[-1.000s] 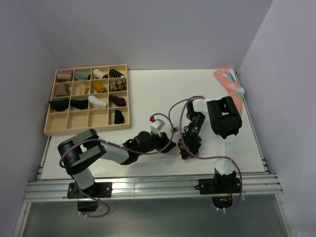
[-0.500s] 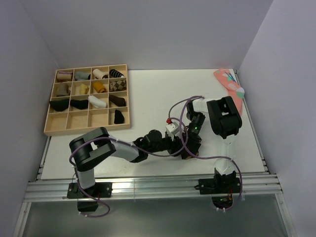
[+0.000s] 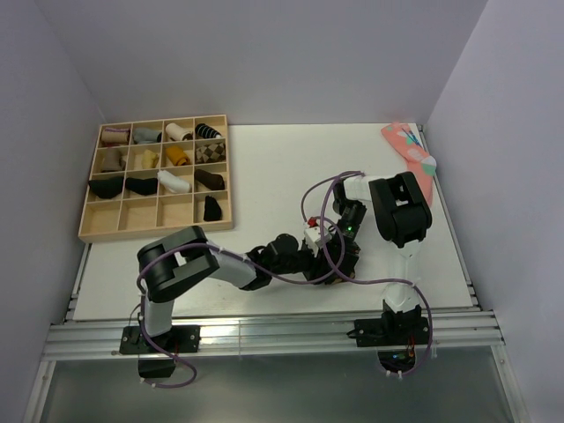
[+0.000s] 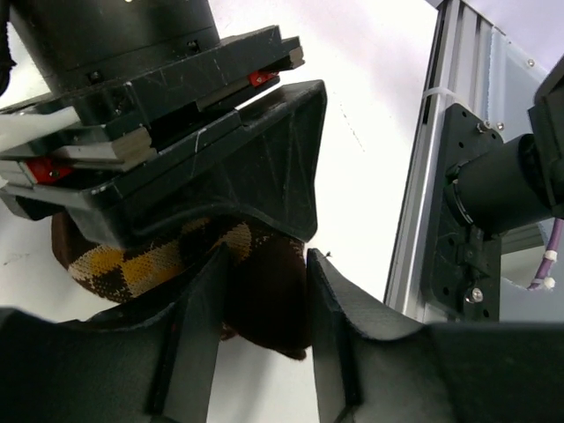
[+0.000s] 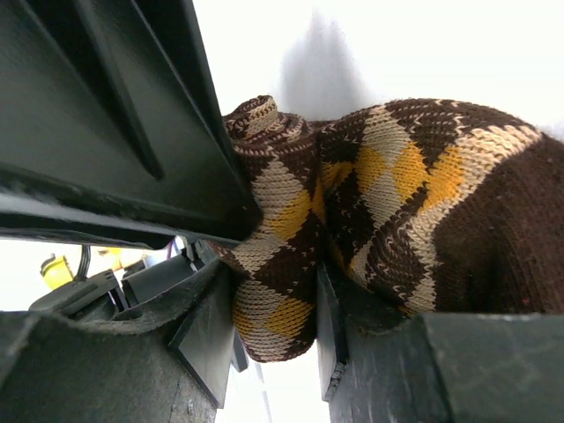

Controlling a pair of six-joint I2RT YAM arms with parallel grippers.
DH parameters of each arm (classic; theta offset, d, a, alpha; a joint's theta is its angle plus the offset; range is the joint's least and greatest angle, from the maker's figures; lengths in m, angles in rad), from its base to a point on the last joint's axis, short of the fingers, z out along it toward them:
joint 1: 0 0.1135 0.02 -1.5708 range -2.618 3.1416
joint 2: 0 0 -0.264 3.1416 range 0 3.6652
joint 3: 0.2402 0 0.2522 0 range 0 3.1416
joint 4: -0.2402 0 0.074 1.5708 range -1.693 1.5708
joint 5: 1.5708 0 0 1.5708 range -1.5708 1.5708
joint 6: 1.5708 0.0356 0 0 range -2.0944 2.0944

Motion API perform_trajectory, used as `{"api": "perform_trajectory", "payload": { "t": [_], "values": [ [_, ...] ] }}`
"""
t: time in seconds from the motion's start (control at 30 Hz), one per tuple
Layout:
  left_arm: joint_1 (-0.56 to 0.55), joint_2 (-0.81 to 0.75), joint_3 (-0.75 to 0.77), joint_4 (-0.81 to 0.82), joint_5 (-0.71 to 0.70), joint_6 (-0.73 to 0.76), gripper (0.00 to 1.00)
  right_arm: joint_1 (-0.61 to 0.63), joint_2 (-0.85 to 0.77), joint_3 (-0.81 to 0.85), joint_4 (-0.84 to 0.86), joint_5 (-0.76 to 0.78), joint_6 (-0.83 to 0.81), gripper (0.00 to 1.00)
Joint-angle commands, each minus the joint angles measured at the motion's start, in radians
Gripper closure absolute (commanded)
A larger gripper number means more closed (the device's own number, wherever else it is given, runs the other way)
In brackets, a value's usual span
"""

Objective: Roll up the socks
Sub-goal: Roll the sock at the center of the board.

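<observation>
The dark brown argyle sock (image 5: 397, 194) lies bunched on the white table near the front edge. My right gripper (image 5: 275, 300) is shut on a folded part of it. My left gripper (image 4: 263, 273) has its fingers (image 4: 204, 300) closing on the plain dark brown end of the sock (image 4: 141, 264), right under the right gripper's body (image 4: 176, 132). In the top view both grippers meet, left (image 3: 319, 254) and right (image 3: 344, 257), and they hide almost all of the sock.
A wooden compartment tray (image 3: 154, 231) with several rolled socks stands at the far left. A pink sock with teal patches (image 3: 410, 150) lies at the far right corner. The aluminium rail (image 4: 432, 176) runs along the table's front edge, close to the grippers.
My left arm has moved a little to the right, and its gripper is now at the sock beside the right gripper. The right gripper has stayed in place on the sock.
</observation>
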Motion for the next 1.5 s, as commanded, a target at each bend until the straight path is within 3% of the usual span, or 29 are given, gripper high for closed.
{"api": "perform_trajectory", "payload": {
  "t": [0.0,0.17,0.27,0.3,0.37,0.57,1.13,1.47],
  "values": [
    [-0.010,0.038,0.041,-0.015,0.037,0.016,0.55,0.002,0.005,0.010,0.041,0.040,-0.008,0.73],
    [-0.010,0.090,0.075,-0.046,0.061,-0.022,0.70,0.002,-0.016,-0.002,0.060,0.031,-0.002,0.71],
    [-0.010,0.103,0.083,-0.064,0.067,-0.050,0.85,0.002,-0.032,-0.010,0.073,0.022,0.004,0.67],
    [-0.010,0.104,0.089,-0.078,0.070,-0.057,0.94,0.000,-0.042,-0.012,0.086,0.017,0.010,0.64],
    [-0.010,0.110,0.100,-0.112,0.074,-0.071,1.00,0.000,-0.058,-0.024,0.115,0.007,0.021,0.60],
    [-0.012,0.124,0.135,-0.216,0.061,-0.104,1.00,-0.021,-0.153,-0.052,0.218,-0.061,0.081,0.47],
    [0.002,0.210,0.227,-0.394,-0.003,-0.189,1.00,-0.199,-0.392,-0.101,0.342,-0.202,0.168,0.38],
    [0.049,0.233,0.238,-0.411,0.031,-0.226,1.00,-0.337,-0.504,-0.133,0.321,-0.204,0.058,0.37]
  ]
}}
